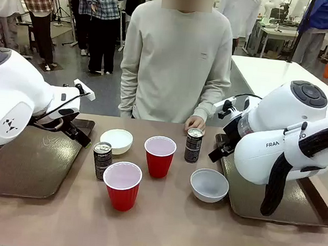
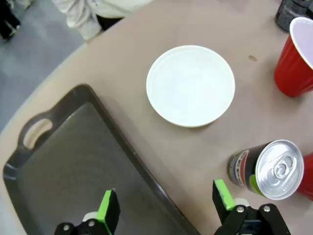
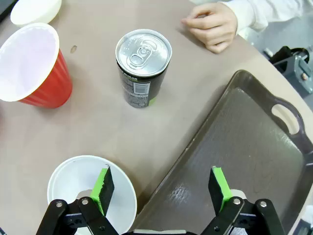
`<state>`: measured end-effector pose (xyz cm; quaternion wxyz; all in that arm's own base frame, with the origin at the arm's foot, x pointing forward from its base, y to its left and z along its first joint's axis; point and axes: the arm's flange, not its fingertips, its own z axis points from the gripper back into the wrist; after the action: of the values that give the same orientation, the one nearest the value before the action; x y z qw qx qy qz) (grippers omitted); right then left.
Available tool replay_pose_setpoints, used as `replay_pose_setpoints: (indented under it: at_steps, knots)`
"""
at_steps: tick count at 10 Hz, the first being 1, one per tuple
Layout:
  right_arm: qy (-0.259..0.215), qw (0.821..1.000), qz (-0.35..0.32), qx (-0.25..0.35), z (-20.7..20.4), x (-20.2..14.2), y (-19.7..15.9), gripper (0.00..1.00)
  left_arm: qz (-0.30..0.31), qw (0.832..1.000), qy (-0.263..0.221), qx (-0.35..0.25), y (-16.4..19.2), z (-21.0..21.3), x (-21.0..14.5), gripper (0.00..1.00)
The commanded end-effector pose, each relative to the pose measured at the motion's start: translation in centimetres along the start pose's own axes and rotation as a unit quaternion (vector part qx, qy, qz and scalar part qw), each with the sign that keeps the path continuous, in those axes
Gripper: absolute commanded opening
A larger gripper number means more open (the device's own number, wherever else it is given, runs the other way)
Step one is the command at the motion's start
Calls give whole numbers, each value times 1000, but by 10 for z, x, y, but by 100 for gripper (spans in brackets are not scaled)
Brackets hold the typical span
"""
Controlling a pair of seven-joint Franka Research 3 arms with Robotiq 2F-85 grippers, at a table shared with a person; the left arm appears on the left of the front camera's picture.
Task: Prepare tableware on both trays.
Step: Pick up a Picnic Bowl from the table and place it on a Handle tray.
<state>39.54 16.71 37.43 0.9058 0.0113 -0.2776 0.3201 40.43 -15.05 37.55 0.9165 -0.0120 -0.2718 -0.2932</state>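
Two dark brown trays lie at the table's sides, the left tray (image 1: pixel 32 162) and the right tray (image 1: pixel 295 211), both bare. Between them stand two red cups (image 1: pixel 159 156) (image 1: pixel 122 186), two white bowls (image 1: pixel 116 140) (image 1: pixel 209 184) and two dark cans (image 1: pixel 101 160) (image 1: pixel 193 145). My left gripper (image 2: pixel 166 205) hangs open over its tray's (image 2: pixel 73 166) inner rim, with a bowl (image 2: pixel 190 85) ahead and a can (image 2: pixel 266 169) beside it. My right gripper (image 3: pixel 161 188) is open above a bowl (image 3: pixel 73 183) and the rim of its tray (image 3: pixel 244 147), short of a can (image 3: pixel 143 66).
A person stands at the far side, one hand (image 1: pixel 195 123) resting on the table just behind the far can. A red cup (image 3: pixel 34 66) stands left of that can in the right wrist view. The front strip of the table is bare.
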Motion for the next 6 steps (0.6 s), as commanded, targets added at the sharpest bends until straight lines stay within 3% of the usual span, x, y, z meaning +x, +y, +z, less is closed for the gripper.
replay_pose_setpoints:
  at_steps: [1,6]
  knots:
    - [0,1000,0,0,0,0,0,100,0,1000,-2,0,0,1,1,100]
    - [0,1000,0,0,0,0,0,100,0,1000,-2,0,0,1,1,100]
